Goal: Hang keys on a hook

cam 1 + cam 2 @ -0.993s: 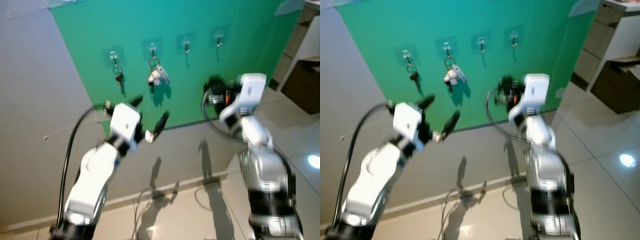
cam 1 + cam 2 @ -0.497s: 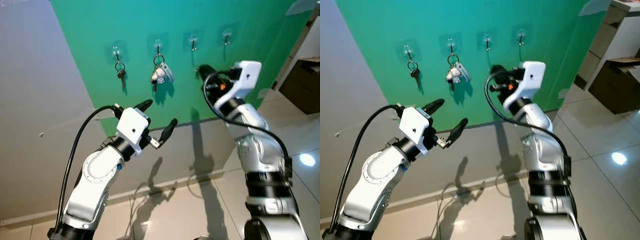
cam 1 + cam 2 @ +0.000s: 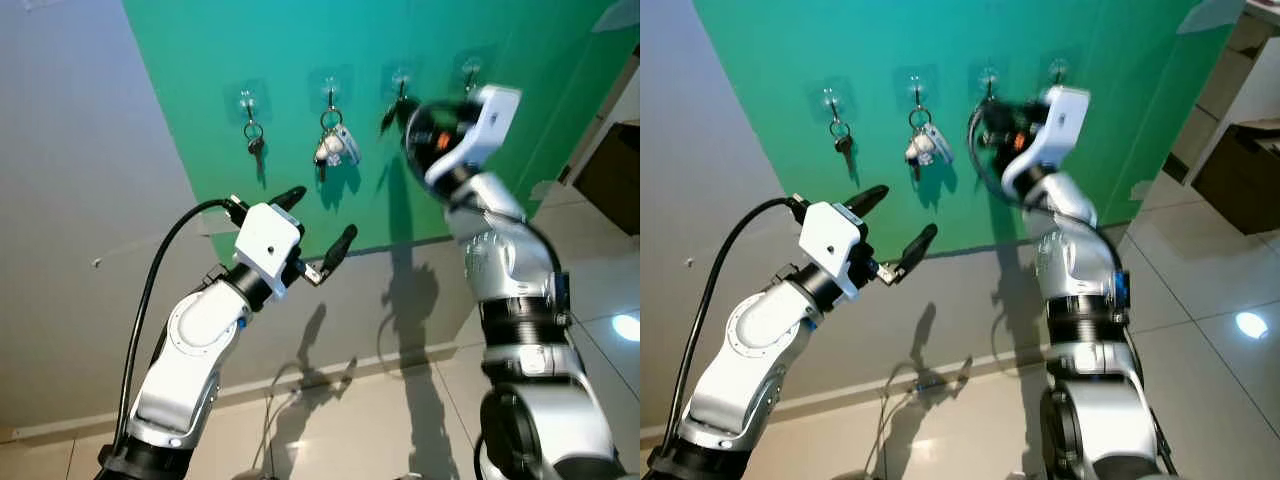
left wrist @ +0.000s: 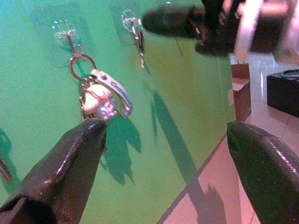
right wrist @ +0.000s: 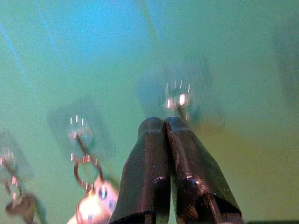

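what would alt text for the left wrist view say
Two open black fingers of the left gripper frame a green wall with clear stick-on hooks. A silver key bunch hangs by its ring from one hook, while the blurred right gripper reaches toward the next hook.

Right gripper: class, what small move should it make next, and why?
Probably ease the right gripper a little closer to the third hook and line it up. Its fingers are pressed together just below that hook, whose clear pad carries nothing, while the two hooks to its left already hold the single key and the key bunch. Whether it grips keys cannot be told.
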Motion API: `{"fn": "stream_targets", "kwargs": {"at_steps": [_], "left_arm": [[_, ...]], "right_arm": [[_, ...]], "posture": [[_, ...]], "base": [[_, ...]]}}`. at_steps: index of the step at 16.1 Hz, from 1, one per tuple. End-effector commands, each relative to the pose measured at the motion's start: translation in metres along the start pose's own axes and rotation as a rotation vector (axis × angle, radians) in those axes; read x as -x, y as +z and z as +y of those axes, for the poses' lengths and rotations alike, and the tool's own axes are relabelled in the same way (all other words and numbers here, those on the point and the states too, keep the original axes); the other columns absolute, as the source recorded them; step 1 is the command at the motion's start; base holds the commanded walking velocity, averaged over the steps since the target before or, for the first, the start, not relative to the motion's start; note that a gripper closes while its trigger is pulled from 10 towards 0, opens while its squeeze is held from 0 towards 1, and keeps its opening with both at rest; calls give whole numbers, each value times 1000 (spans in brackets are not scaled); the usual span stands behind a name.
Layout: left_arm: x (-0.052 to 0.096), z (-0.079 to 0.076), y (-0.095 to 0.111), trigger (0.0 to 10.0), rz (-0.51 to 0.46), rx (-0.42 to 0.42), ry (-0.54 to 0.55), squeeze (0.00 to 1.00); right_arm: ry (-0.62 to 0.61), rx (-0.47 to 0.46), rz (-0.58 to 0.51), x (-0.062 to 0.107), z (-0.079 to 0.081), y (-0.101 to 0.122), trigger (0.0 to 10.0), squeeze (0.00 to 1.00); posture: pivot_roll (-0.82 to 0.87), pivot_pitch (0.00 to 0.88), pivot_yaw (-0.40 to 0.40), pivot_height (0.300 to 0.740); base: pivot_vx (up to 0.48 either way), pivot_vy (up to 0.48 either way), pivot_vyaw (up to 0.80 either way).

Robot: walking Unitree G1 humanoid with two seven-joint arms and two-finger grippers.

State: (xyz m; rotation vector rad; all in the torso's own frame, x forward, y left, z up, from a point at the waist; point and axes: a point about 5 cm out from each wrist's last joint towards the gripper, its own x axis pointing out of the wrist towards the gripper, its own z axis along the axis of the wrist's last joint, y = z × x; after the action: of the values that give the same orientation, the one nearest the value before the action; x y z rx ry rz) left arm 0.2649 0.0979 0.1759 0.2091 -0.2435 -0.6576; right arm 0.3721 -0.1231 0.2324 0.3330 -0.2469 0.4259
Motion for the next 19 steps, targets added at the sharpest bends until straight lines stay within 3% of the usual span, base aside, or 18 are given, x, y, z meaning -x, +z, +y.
{"fn": "stream_targets", "kwargs": {"at_steps": [1, 12, 19], "left_arm": [[-2, 1, 0, 10000, 7, 1, -6, 0], [1, 0, 2, 10000, 11, 4, -2, 0], [1, -2, 2, 10000, 17, 10, -29, 0]], "right_arm": [[-10, -8, -6, -3, -4, 1, 10000, 0], [-64, -47, -35, -19, -12, 1, 10000, 0], [-52, -41, -20, -18, -13, -4, 10000, 0]], "posture": [[15, 17, 57, 740], [38, 34, 40, 740], [29, 55, 64, 740]], "base": [[0, 0, 0], [0, 0, 0], [0, 0, 0]]}}
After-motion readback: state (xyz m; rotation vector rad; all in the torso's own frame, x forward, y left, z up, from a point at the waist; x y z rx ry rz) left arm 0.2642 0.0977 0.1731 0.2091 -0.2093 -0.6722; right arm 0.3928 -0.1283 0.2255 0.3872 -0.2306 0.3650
